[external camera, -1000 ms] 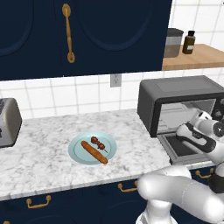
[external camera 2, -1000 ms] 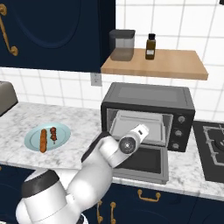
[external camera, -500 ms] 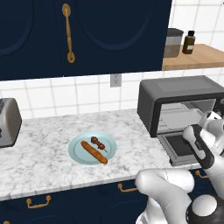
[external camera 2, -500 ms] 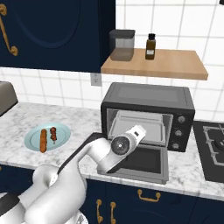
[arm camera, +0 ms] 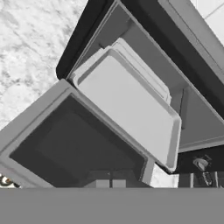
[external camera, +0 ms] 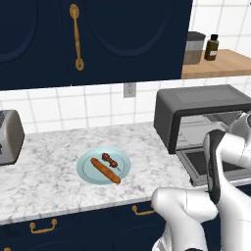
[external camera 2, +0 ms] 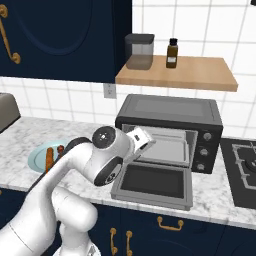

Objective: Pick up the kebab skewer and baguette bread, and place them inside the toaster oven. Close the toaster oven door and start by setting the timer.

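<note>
The toaster oven (external camera 2: 170,116) stands at the counter's right with its door (external camera 2: 152,184) folded down flat and a pale tray (arm camera: 131,109) inside. My gripper (arm camera: 110,184) is shut with nothing in it, and in the right base view the gripper (external camera 2: 145,144) hovers over the left part of the open door (arm camera: 74,153). Far to its left, a light blue plate (external camera: 88,169) carries the baguette bread (external camera: 105,171) and the kebab skewer (external camera: 110,159). In the right base view my arm hides the right part of the plate (external camera 2: 39,156), leaving most of the baguette (external camera 2: 48,159) showing.
A silver two-slot toaster (external camera: 10,137) sits at the counter's far left. Above the oven, a wooden shelf (external camera 2: 200,75) holds a grey canister (external camera 2: 139,51) and a brown bottle (external camera 2: 171,53). A stove (external camera 2: 242,165) lies right of the oven. Bare marble (external camera: 49,166) surrounds the plate.
The jaws have closed from partly open. The hand has drawn back up and to the left from the oven opening. The door stays down; plate and food are unmoved.
</note>
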Robot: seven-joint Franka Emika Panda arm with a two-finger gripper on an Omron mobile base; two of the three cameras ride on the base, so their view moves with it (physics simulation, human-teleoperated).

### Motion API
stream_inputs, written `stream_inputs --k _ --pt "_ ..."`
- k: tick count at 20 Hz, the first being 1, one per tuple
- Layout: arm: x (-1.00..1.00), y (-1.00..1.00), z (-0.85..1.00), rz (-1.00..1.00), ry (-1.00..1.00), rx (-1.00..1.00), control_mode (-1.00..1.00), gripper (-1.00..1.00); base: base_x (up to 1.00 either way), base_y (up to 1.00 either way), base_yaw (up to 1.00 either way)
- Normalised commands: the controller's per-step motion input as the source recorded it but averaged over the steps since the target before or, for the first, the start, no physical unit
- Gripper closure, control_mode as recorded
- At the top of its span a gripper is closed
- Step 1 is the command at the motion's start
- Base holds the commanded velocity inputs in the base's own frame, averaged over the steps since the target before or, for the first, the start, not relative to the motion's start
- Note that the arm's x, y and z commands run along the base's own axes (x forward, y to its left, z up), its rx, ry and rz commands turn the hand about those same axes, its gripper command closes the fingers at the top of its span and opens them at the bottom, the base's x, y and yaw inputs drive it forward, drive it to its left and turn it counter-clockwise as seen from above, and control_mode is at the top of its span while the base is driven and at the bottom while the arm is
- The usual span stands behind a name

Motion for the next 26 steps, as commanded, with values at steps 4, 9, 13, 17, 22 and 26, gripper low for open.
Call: stream_inputs --k 4,9,13,17,22,26 --pt "-0.71 0.73 0.35 -0.35 0.14 0.07 -1.00 1.00 0.00 0.00 0.00" --pt "-0.51 0.96 0.01 -0.11 0.00 0.13 -1.00 1.00 0.00 0.00 0.00" --pt "0.04 1.00 0.00 0.00 0.00 0.18 -1.00 -1.00 0.00 0.00 0.00" --pt "0.39 1.00 -0.02 0.03 0.02 0.14 -1.00 -1.00 0.00 0.00 0.00" --pt "0.20 1.00 -0.22 0.05 0.01 0.18 -1.00 -1.00 0.00 0.00 0.00" --pt "0.25 1.00 -0.53 0.03 0.02 0.14 -1.00 -1.00 0.00 0.00 0.00"
